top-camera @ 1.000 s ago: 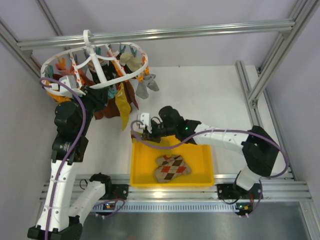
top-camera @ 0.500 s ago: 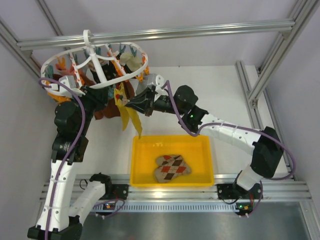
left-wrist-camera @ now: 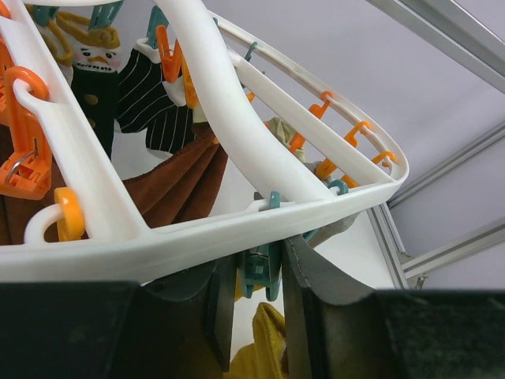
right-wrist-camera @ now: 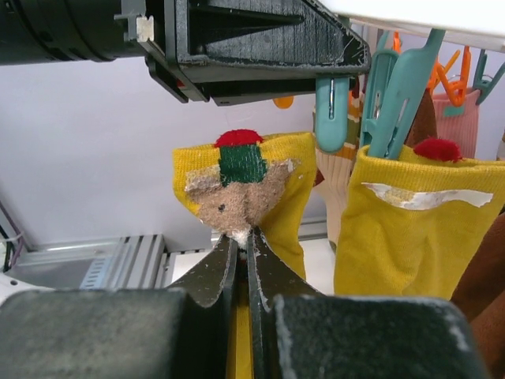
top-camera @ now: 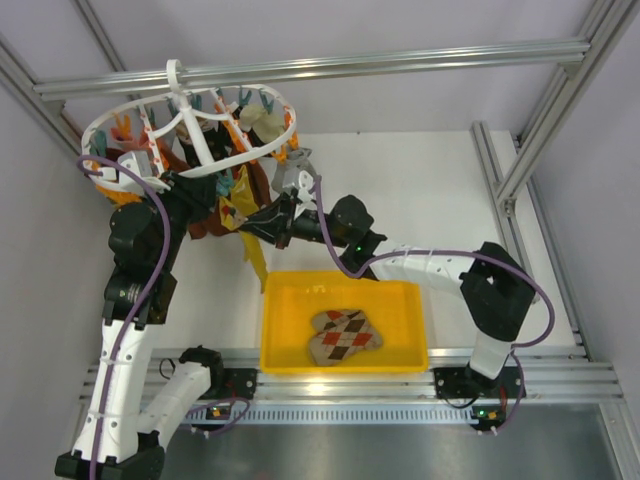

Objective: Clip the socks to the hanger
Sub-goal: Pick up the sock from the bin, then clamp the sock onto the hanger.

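The round white hanger [top-camera: 262, 148] hangs at the back left, with orange and teal clips. My left gripper [top-camera: 212, 192] is under its rim [left-wrist-camera: 237, 229], shut on a teal clip [left-wrist-camera: 264, 272]. My right gripper [top-camera: 247, 215] is shut on a mustard-yellow sock [right-wrist-camera: 272, 170] with a bear patch. It holds the cuff up just below the left fingers, and the sock's tail [top-camera: 257, 262] dangles. A second mustard-yellow sock [right-wrist-camera: 418, 229] hangs clipped beside it from teal clips [right-wrist-camera: 394, 87]. Tan argyle socks [top-camera: 345, 335] lie in the yellow bin [top-camera: 415, 330].
Rust-brown socks [top-camera: 205, 222] and a small grey sock [top-camera: 290, 178] hang from the hanger, and a striped snowman sock [left-wrist-camera: 150, 87] hangs further in. Aluminium frame rails [top-camera: 510, 170] run along the right side and across the back.
My right gripper rose out of the yellow bin with the mustard-yellow sock and swung left to the hanger's rim beside the left gripper. The left arm has stayed still.
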`<action>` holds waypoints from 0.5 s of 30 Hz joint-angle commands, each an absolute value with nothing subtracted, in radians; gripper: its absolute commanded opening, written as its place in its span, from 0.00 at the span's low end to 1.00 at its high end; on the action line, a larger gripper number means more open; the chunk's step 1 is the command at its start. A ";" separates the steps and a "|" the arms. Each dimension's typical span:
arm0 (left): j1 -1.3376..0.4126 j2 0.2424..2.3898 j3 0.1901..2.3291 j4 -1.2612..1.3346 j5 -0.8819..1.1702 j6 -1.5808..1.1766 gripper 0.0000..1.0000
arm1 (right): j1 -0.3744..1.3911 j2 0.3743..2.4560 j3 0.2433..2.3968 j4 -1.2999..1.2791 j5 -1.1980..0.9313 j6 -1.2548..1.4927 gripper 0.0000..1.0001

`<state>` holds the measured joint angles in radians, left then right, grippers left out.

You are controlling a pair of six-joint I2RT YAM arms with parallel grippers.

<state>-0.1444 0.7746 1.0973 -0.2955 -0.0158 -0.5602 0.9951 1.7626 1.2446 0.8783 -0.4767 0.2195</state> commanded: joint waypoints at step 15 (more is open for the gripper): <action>-0.133 0.784 1.126 -0.212 -0.061 -0.578 0.00 | 1.003 1.812 1.192 1.086 -0.350 0.155 0.00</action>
